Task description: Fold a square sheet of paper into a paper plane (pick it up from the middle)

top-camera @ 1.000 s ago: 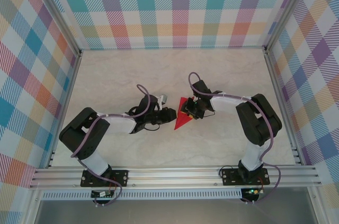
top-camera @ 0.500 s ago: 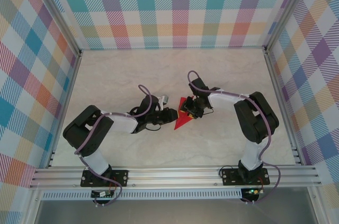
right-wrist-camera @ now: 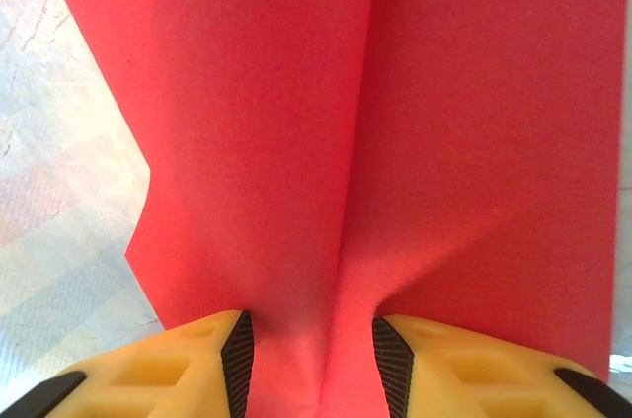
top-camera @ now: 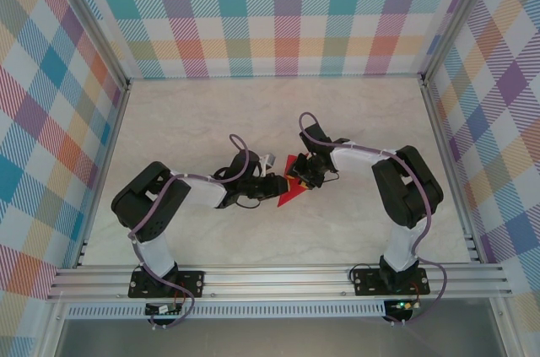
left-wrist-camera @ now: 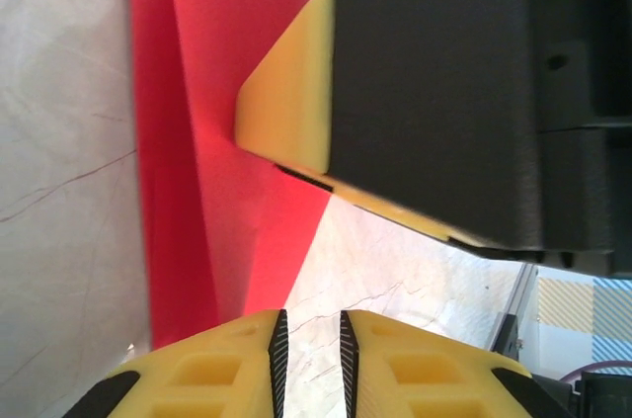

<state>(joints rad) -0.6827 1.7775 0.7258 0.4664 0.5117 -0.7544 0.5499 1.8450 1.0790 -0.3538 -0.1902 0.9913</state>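
Observation:
The square sheet of paper is bright red and lies mid-table, folded into a pointed wedge whose tip points toward the near left. My right gripper sits over its far end. In the right wrist view the jaws stand apart on either side of a raised centre crease of the paper. My left gripper lies low at the paper's left edge. Its jaws stand a narrow gap apart with bare marble between them, red paper just to the left and the right gripper's yellow-and-black finger pressing on the sheet ahead.
The table top is pale marble, fenced by aluminium rails and plaid walls. Both arm bases are bolted to the near rail. Open room lies behind and to either side of the paper.
My left arm has slid right, bringing its gripper up to the paper's left edge. The right gripper and the paper have barely moved.

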